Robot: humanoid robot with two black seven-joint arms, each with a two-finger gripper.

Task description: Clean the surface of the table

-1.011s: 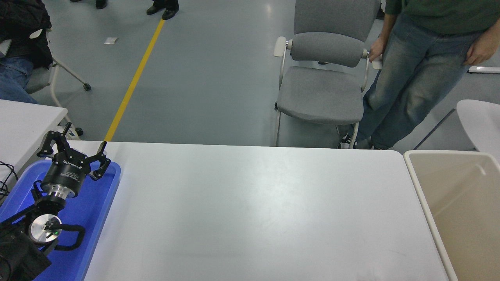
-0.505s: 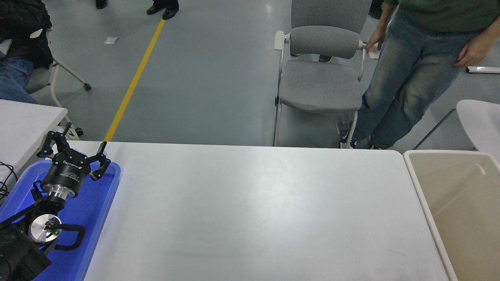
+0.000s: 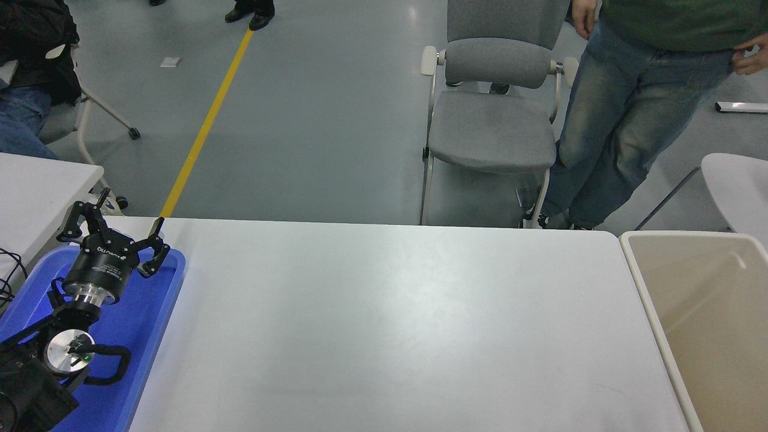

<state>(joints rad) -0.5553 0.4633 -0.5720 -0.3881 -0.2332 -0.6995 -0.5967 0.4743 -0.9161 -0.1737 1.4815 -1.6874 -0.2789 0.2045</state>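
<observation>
The table surface [image 3: 396,324] is a wide matte white top that fills the lower half of the head view, with nothing lying on its bare middle. My left gripper [image 3: 114,222] is parked at the lower left, above the blue tray [image 3: 153,312], with its fingers spread open and nothing between them. The right arm and its gripper are out of view.
A beige bin [image 3: 714,324] stands against the table's right end. A grey chair [image 3: 495,120] stands beyond the far edge, with a person in jeans [image 3: 624,120] beside it. Another white table [image 3: 36,192] lies at the left, with a seated person behind it.
The person has let go of the chair and straightened up, hands drawn back. The chair has shifted slightly away from the table. My left arm has not moved.
</observation>
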